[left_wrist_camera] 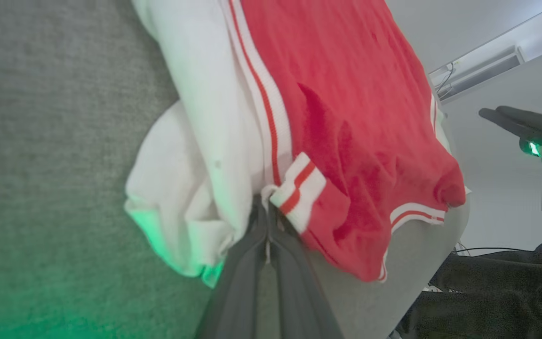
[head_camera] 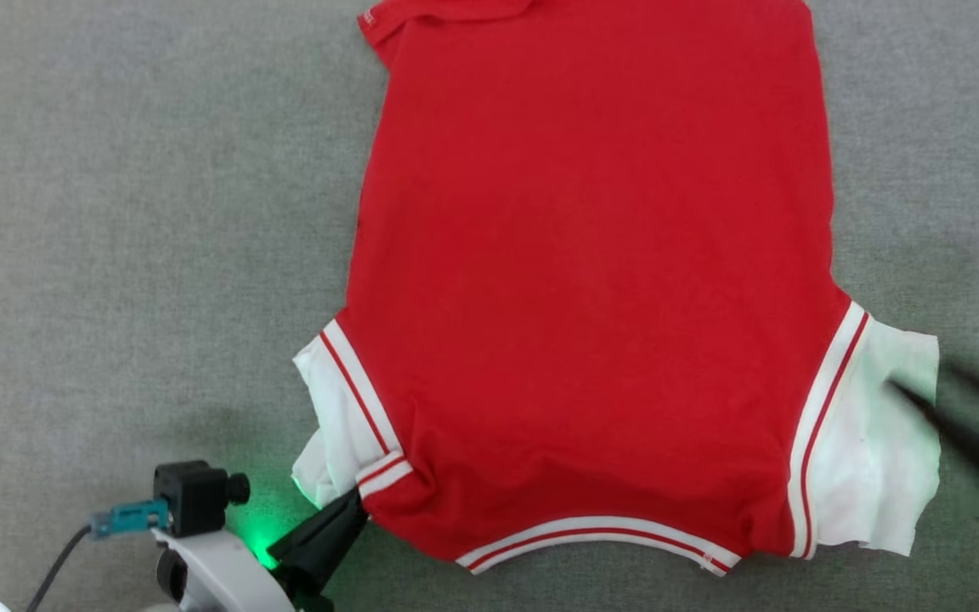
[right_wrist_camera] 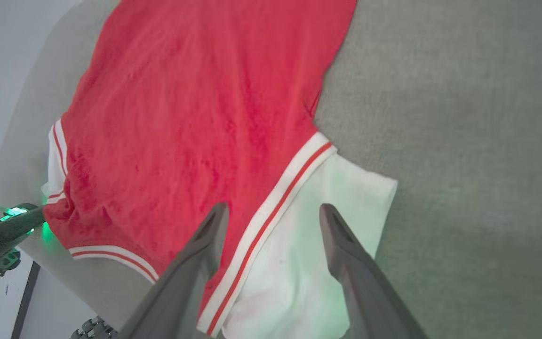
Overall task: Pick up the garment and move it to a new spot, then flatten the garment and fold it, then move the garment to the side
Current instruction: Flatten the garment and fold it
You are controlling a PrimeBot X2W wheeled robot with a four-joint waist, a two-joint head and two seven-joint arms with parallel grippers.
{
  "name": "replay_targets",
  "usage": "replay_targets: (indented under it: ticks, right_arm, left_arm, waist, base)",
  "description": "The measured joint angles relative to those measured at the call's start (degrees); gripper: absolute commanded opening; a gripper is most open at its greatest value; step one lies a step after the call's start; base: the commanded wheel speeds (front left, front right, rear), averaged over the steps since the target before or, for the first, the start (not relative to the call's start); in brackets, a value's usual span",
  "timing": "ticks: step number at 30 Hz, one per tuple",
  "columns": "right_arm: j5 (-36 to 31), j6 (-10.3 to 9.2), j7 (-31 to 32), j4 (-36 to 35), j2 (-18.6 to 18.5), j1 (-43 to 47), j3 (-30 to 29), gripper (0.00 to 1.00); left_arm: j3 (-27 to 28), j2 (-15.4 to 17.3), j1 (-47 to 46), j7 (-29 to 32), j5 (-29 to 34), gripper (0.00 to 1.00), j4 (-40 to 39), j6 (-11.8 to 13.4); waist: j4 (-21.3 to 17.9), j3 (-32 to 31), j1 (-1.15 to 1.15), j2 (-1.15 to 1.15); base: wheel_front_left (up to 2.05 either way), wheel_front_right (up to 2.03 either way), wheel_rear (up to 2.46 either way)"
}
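The left gripper (left_wrist_camera: pixel 266 207) is clamping the garment (head_camera: pixel 591 255) by the left sleeve's striped seam, the right gripper (right_wrist_camera: pixel 272 209) hovering, jaws apart (needing a matching sleeve (right_wrist_camera: pixel 308 263) pinch).

You're looking at the garment (head_camera: pixel 591 280) lying flat on the grey surface (head_camera: pixel 116 212), plain red side up. The striped neck trim is at the near edge and the body runs far. The right sleeve (head_camera: pixel 872 459) lies spread and white, while the left sleeve (head_camera: pixel 332 425) is bunched up, its striped cuff turned over.
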Motion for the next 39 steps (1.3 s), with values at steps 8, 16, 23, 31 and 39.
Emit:
replay_targets:
  ticks: [8,16,23,31,39]
  right_arm:
    - [-6.61,0.0,6.82,10.15,0.81,-25.14,0.05,1.0]
    - [-20.73,0.01,11.15,33.51,4.91,-52.96,7.04,1.0]
    - [-30.84,0.01,10.22,51.32,4.55,-67.49,9.64,1.0]
    - [-32.29,-0.02,8.03,62.15,5.64,-75.13,8.35,1.0]
    - [-31.34,-0.04,6.33,66.31,5.59,-77.9,10.7,0.01]
  left_arm:
    - [0.22,0.31,-3.13,0.78,2.24,0.0,-3.16,0.1]
    - [0.66,1.22,-5.77,1.04,4.77,0.0,-7.69,0.35]
    - [0.78,1.33,-7.84,1.25,6.08,0.0,-10.71,0.07]
    - [0.65,0.36,-8.98,0.56,6.49,0.0,-11.87,-0.53]
    - [0.24,-0.32,-9.55,0.12,6.47,0.0,-11.54,-0.85]
  waist:
    - [0.96,3.57,0.0,0.0]
    - [2.52,9.16,0.0,0.0]
    - [5.12,13.81,0.0,0.0]
    - [8.32,17.24,0.0,0.0]
    - [9.14,18.02,0.0,0.0]
  base:
    - [0.0,0.0,0.0]
    - [0.0,0.0,0.0]
    - [0.0,0.0,0.0]
    - [0.0,0.0,0.0]
    - [0.0,0.0,0.0]
